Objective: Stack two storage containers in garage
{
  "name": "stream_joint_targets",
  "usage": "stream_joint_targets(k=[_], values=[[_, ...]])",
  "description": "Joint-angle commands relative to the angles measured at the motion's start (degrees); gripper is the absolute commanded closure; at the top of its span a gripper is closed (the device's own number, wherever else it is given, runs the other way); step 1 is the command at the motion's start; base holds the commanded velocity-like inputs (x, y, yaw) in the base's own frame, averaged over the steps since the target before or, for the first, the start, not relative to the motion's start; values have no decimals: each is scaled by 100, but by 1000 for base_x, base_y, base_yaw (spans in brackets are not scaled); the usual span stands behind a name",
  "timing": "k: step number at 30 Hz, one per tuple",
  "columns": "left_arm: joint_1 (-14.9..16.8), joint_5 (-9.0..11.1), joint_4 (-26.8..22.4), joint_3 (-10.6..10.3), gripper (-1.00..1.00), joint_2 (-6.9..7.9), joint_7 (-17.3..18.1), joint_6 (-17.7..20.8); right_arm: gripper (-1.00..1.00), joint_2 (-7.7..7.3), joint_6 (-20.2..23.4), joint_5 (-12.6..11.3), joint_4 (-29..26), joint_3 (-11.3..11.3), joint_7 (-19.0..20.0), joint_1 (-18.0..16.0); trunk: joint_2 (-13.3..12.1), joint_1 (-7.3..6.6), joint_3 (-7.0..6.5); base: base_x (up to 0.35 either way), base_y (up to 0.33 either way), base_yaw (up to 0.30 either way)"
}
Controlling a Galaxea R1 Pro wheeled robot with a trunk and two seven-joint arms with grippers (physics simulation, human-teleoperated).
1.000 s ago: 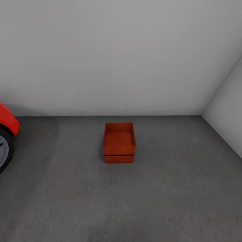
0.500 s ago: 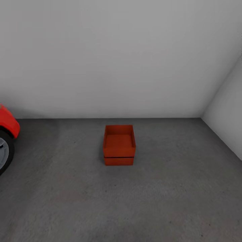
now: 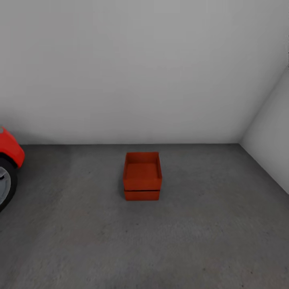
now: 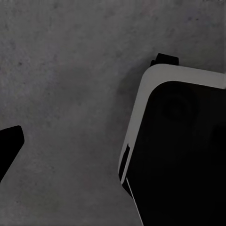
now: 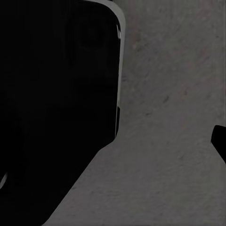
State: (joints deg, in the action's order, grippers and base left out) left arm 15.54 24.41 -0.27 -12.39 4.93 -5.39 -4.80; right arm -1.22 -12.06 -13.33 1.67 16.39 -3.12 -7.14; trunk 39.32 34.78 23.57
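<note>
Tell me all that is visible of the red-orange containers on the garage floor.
The two storage containers are stacked, one on the other, upright and squarely aligned, with a thin dark seam between them. Both are red-orange, rectangular, with plain smooth walls; the upper one is open-topped and looks empty. The lower one rests on the dark grey concrete floor, clear of the white wall behind and of the red car. Nothing else touches them.

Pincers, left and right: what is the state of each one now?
Left pincer: cannot be told; one dark fingertip shows over the floor.
Right pincer: cannot be told; one dark fingertip shows.
</note>
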Motion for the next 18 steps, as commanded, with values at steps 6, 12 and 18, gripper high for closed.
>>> stream_joint_targets(k=[6, 12, 18], values=[[2, 40, 0, -48, -100, 0, -15, -12, -100, -23, -32, -50, 18, 49, -4, -2, 5, 1, -50, 0, 0, 0], [2, 42, 0, -47, -100, 0, -15, -12, -100, -56, -33, -48, 18, 49, -4, 2, 5, 1, -106, 0, 0, 0], [2, 40, 0, -50, -100, 0, -15, -12, -100, -77, -33, -48, 18, 49, -4, 2, 5, 1, -162, 0, 0, 0]])
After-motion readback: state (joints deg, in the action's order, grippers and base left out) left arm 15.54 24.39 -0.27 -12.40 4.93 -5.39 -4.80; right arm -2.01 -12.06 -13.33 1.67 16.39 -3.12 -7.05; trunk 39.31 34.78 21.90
